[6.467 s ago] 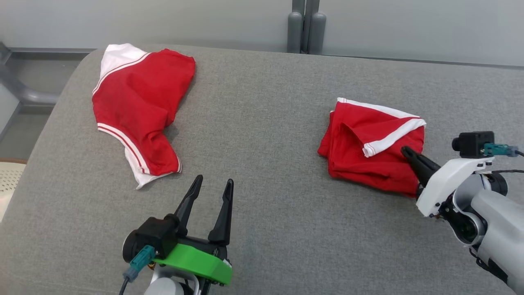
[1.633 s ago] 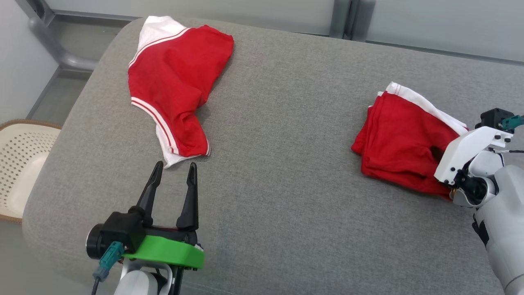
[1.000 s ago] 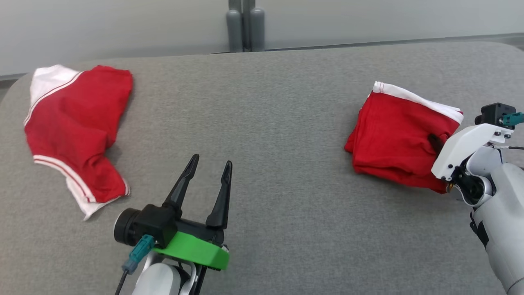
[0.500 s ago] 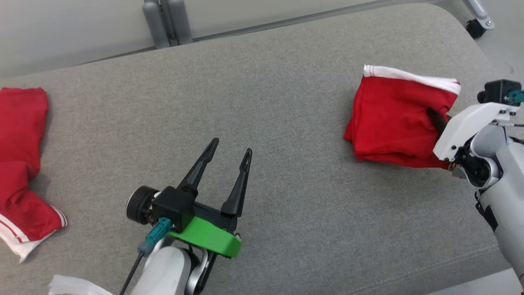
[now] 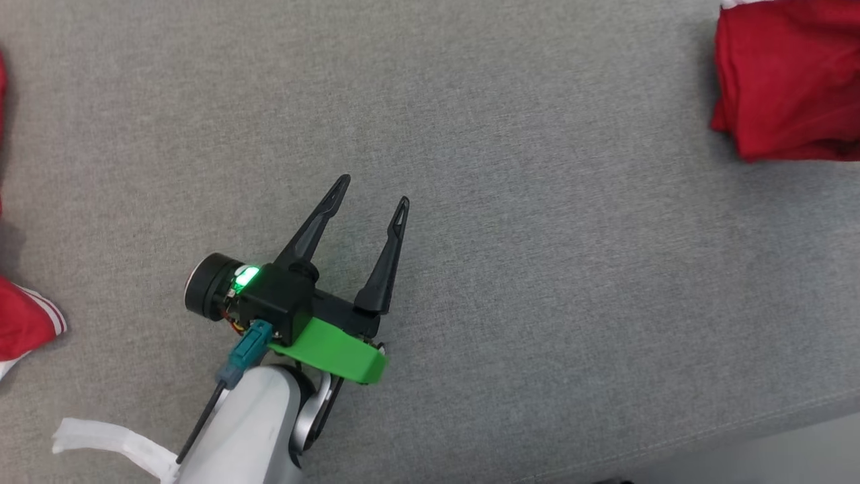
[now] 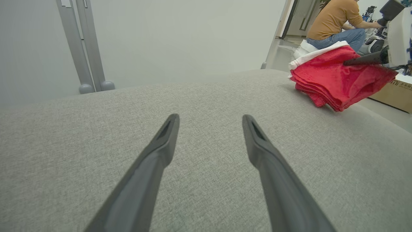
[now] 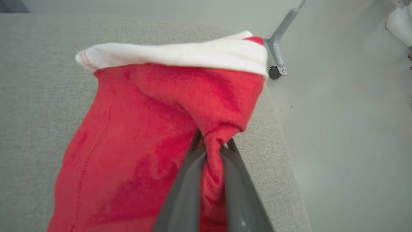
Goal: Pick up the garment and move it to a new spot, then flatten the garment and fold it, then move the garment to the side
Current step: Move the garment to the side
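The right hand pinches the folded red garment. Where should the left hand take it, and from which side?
Probably the stacked fold edge of the garment, coming low from the middle of the cushion. The layers lie open toward the open left hand there, and the right hand pinches the opposite corner, so the fold should hold together.

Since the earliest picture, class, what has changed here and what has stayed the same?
The right gripper, earlier just touching the garment, has shut on a bunch of its cloth and dragged it to the robot's right, toward the end of the grey surface. The head camera swung too. Unchanged: the left gripper open and empty; the other red piece where it lay.
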`<state>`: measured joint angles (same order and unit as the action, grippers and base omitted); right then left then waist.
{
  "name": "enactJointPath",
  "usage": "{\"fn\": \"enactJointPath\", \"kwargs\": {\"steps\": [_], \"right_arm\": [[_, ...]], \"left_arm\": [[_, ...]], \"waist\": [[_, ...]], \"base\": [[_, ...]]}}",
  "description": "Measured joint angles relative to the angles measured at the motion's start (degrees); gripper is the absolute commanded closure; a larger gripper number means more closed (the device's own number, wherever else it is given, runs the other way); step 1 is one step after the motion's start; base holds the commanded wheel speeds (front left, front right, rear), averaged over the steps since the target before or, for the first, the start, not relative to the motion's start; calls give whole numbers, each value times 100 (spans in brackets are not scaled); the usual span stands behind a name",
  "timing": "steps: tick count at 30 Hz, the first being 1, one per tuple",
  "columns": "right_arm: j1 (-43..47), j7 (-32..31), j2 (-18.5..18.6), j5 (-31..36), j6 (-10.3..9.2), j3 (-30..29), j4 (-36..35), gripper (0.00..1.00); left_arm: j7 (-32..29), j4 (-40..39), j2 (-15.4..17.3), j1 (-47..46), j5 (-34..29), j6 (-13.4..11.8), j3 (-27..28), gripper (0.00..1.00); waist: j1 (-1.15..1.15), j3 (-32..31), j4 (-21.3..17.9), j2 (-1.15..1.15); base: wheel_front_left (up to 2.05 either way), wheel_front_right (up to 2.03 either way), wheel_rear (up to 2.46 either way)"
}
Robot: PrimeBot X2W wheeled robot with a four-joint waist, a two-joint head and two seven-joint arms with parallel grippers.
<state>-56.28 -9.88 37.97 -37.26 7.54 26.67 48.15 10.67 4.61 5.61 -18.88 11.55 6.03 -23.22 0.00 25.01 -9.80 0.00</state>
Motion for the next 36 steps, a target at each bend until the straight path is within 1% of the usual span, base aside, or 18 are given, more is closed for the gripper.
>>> {"fn": "enactJointPath", "kwargs": {"steps": [2, 4, 5, 6, 7, 10, 13, 15, 18, 20, 24, 28, 36], "right_arm": [[-198, 91, 205, 136, 0, 196, 244, 100], [-342, 216, 320, 287, 0, 325, 467, 100], [-432, 286, 345, 333, 0, 357, 622, 85], [-538, 361, 367, 415, 0, 358, 822, 63], [-625, 459, 386, 528, 1, 357, 965, 0], [-887, 989, 389, 779, 0, 214, 1447, 0], [-1017, 1424, 215, 1060, 0, 129, 1885, 0], [-1054, 1689, 154, 1171, 0, 75, 2052, 0], [-1070, 2070, -57, 1174, 0, 5, 2086, 0], [-1016, 2267, -188, 1101, 0, -31, 1964, 0], [-667, 2420, -322, 893, 0, -64, 1559, 0], [-261, 2468, -323, 843, 0, -66, 994, 0], [1112, 2488, -594, 538, 0, -315, -371, 0]], "left_arm": [[8, -14, -2, -39, 0, -7, -14, 0], [36, -8, -7, -66, 1, -8, -26, 0], [49, 3, -7, -70, 1, -9, -36, 0], [52, 23, -9, -74, 1, -24, -38, 0], [58, 37, -7, -75, 2, -27, -31, 0], [108, 101, -13, -90, 35, -47, -30, 0], [158, 160, -16, -90, 67, -48, -26, 0], [183, 216, -18, -82, 125, -48, -26, 0], [248, 304, -21, -28, 202, -48, 0, 0], [288, 348, -21, 81, 253, -57, 33, 0], [348, 392, 7, 304, 352, -123, 154, 0], [388, 338, 126, 499, 517, -230, 471, 0], [411, 276, 323, 1057, 706, -421, 880, 0]], "waist": [[0, 197, 91, 0], [0, 345, 179, 0], [0, 410, 231, 0], [1, 463, 289, 0], [1, 495, 334, 0], [0, 556, 474, 0], [0, 495, 546, 0], [0, 411, 569, 0], [0, 227, 590, 0], [0, 51, 594, 0], [0, -354, 573, 0], [0, -846, 532, 0], [0, -1841, 464, 0]], "base": [[0, 0, 0], [0, 0, 0], [0, 0, 0], [0, 0, 0], [0, 0, 0], [0, 0, 0], [0, 0, 0], [0, 0, 0], [0, 0, 0], [0, 0, 0], [0, 0, 0], [0, 0, 0], [0, 0, 0]]}}
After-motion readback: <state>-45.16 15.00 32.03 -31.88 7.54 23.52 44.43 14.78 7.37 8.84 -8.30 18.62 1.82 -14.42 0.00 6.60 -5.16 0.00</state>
